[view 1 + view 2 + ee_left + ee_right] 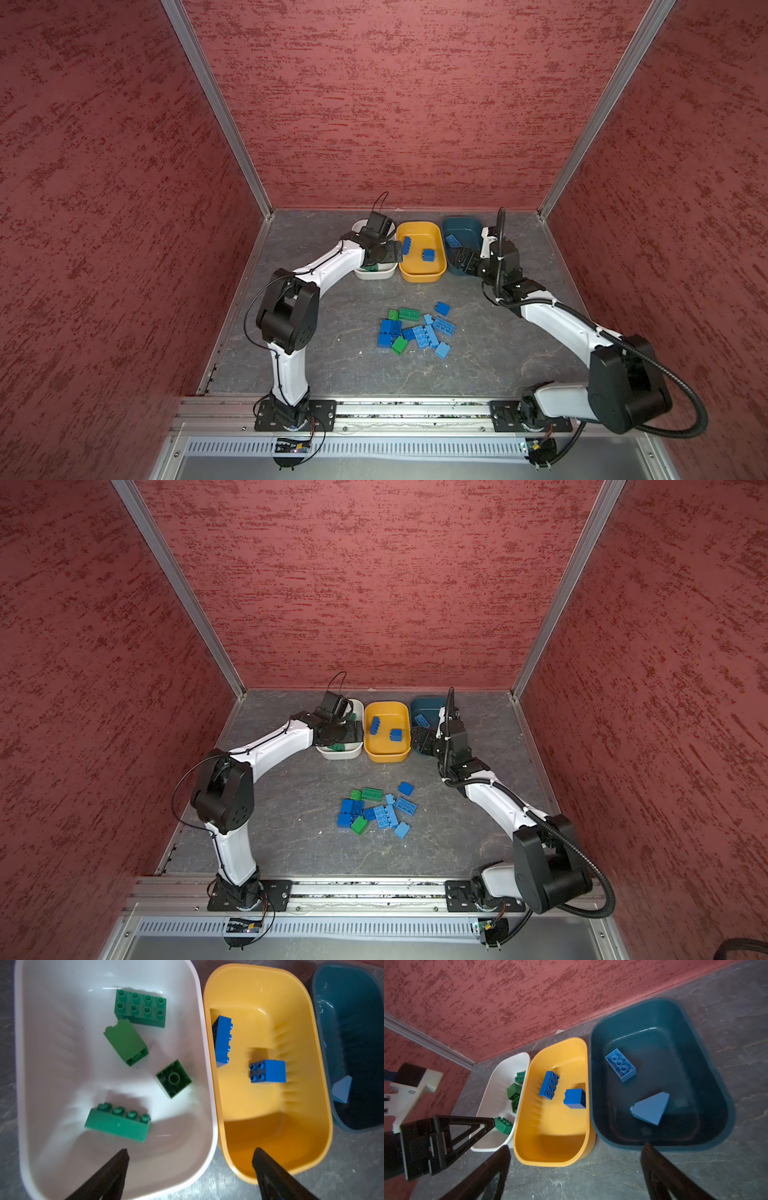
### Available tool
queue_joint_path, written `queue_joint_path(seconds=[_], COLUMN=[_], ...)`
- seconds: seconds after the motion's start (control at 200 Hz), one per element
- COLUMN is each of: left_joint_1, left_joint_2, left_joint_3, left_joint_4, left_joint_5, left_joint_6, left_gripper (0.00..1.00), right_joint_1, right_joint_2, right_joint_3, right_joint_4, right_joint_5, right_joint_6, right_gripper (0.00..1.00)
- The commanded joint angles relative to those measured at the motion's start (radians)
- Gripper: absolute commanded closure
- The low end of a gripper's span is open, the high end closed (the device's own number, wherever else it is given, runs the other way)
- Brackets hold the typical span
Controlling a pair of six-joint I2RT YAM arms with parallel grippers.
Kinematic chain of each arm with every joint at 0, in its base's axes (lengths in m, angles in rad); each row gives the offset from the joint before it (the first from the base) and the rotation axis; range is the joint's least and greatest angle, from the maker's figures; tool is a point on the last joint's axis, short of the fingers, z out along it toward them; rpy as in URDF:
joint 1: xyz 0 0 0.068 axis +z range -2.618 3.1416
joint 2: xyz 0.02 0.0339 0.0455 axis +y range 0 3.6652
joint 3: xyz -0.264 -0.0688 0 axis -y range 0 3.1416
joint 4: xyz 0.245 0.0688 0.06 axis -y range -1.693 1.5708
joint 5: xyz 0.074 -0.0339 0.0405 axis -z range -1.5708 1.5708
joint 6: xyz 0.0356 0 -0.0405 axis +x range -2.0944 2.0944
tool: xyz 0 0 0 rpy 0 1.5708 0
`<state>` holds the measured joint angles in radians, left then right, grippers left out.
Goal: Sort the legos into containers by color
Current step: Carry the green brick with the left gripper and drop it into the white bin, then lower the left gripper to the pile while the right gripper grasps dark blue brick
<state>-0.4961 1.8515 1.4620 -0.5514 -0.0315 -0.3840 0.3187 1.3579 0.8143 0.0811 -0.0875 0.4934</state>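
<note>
Three containers stand in a row at the back: a white tub (374,274), a yellow tub (419,276) and a teal tub (461,224). The white tub (62,1043) holds several green legos, a long one (118,1124) nearest my fingers. Two dark blue legos (268,1071) lie in the yellow tub (259,1115). A light blue brick (620,1068) and a wedge (652,1108) lie in the teal tub (675,1022). My left gripper (191,1151) hangs open and empty over the white tub's near corner. My right gripper (576,1147) is open and empty in front of the yellow and teal tubs.
A loose pile of green, dark blue and light blue legos (415,330) lies mid-table between the two arms. Red textured walls close in the back and both sides. A metal rail (415,409) with the arm bases runs along the front edge.
</note>
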Motion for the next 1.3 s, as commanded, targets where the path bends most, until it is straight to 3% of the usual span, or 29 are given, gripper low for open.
queue_joint_path(seconds=[0.0, 0.165, 0.306, 0.421, 0.526, 0.586, 0.766, 0.882, 1.022, 1.297], left_joint_1=[-0.043, -0.110, -0.165, -0.179, -0.171, -0.166, -0.148, -0.147, -0.147, -0.145], left_joint_2=[-0.093, -0.207, -0.285, -0.306, -0.323, -0.325, -0.294, -0.272, -0.266, -0.275], left_joint_3=[-0.093, -0.254, -0.380, -0.442, -0.492, -0.502, -0.489, -0.459, -0.449, -0.456], left_joint_4=[0.012, -0.018, -0.027, -0.084, -0.079, -0.063, -0.009, -0.009, 0.001, 0.001], left_joint_5=[-0.021, -0.023, 0.017, -0.023, -0.045, -0.071, -0.080, -0.095, -0.107, -0.138], left_joint_6=[0.020, 0.025, 0.086, 0.064, 0.023, -0.016, -0.070, -0.070, -0.069, -0.093], left_gripper=[0.01, 0.00, 0.00, 0.00, 0.00, 0.00, 0.00, 0.00, 0.00, 0.00], right_joint_1=[0.012, 0.092, 0.257, 0.312, 0.314, 0.301, 0.266, 0.252, 0.252, 0.252], right_joint_2=[0.002, -0.036, -0.023, 0.001, 0.007, 0.009, 0.044, 0.105, 0.183, 0.319], right_joint_3=[-0.021, -0.102, -0.121, -0.129, -0.123, -0.110, -0.095, -0.041, 0.031, 0.142], right_joint_4=[0.022, 0.094, 0.025, -0.041, -0.210, -0.308, -0.395, -0.472, -0.515, -0.558], right_joint_5=[-0.108, -0.217, -0.131, -0.083, 0.120, 0.180, 0.076, 0.137, 0.174, 0.078], right_joint_6=[-0.013, -0.027, -0.189, -0.190, -0.123, -0.109, -0.163, -0.185, -0.275, -0.425], right_gripper=[0.02, 0.02, 0.04, 0.07, 0.09, 0.10, 0.13, 0.23, 0.29, 0.35])
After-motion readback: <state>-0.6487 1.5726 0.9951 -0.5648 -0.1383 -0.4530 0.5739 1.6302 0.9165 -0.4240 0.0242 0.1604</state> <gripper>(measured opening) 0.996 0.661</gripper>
